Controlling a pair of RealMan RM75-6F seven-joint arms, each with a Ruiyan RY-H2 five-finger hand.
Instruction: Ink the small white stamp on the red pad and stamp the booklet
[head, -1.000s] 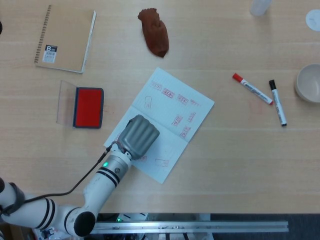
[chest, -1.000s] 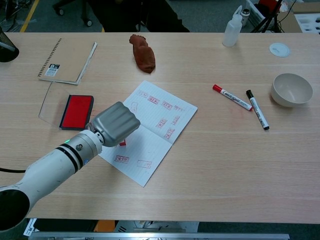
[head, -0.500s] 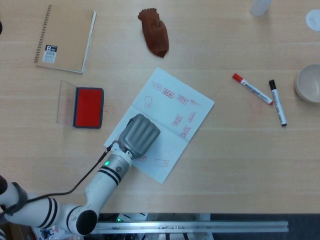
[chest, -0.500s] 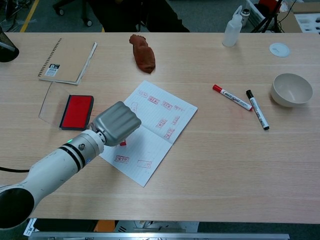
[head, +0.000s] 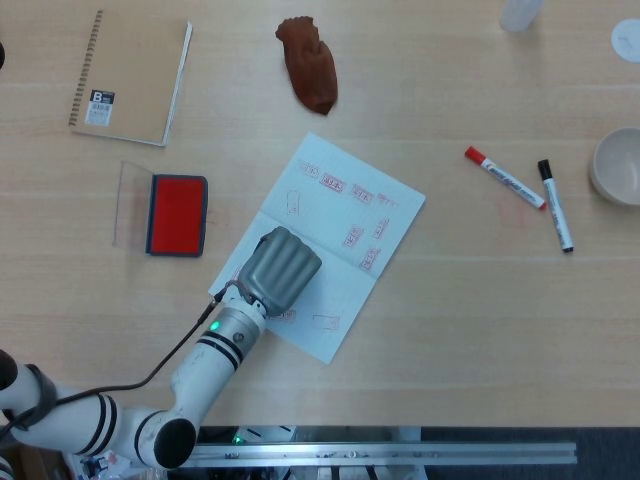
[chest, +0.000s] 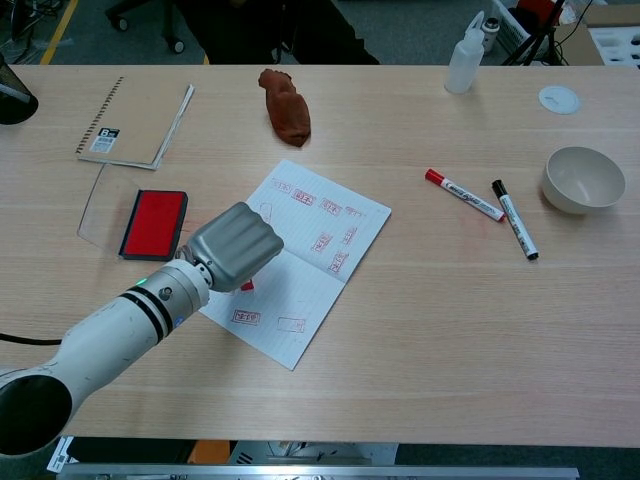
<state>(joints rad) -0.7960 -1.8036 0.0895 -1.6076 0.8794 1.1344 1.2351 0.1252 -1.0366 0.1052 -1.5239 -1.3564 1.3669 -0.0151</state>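
Red-faced stamp (chest: 246, 286) sits directly under your left hand (chest: 233, 247), fingers curled around it (grip mostly hidden), pressed on the booklet (chest: 330, 262); ink pad (chest: 155, 223) lies leftward.

- Booklet (head: 330, 245) lies open mid-table, left hand (head: 282, 268) over its near-left page.
- Ink pad (head: 177, 214) left of booklet, apart from it; spiral notebook (head: 130, 76) behind the pad.
- Cloth (head: 309, 65) behind booklet.
- Two markers (head: 504, 177) (head: 556, 205) side by side to the right; bowl (chest: 583, 179) right of them.
- Bottle (chest: 462, 57) at far edge.
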